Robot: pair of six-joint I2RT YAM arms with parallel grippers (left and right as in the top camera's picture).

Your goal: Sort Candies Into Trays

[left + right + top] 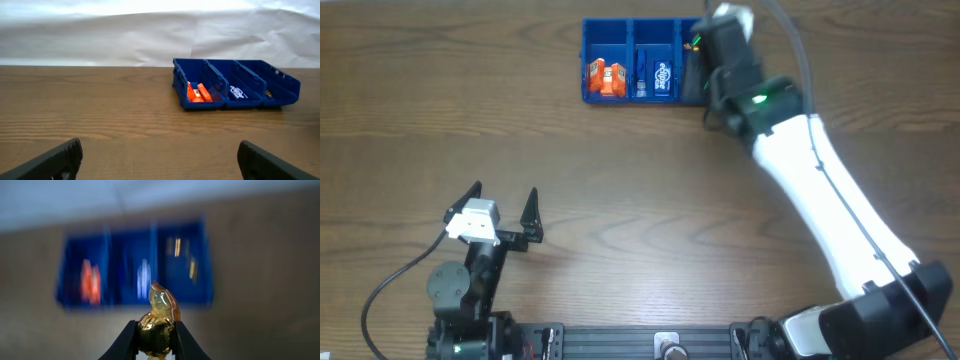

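A blue tray (588, 60) with three compartments sits at the far middle of the table. Its left compartment holds orange candies (605, 77), its middle one two blue-wrapped candies (660, 76). My right gripper (156, 330) is shut on a gold-wrapped candy (159, 317) and hangs in front of the tray (112, 298), which looks blurred; in the top view it is over the tray's right compartment (705, 45). My left gripper (505, 205) rests open near the front left, with nothing between its fingers (57, 160). It faces the tray (280, 80) from far off.
The wooden table (620, 200) lies bare between the tray and the arm bases. A white backdrop (150, 35) runs behind the table's far edge. The right arm (820, 190) stretches diagonally across the right side.
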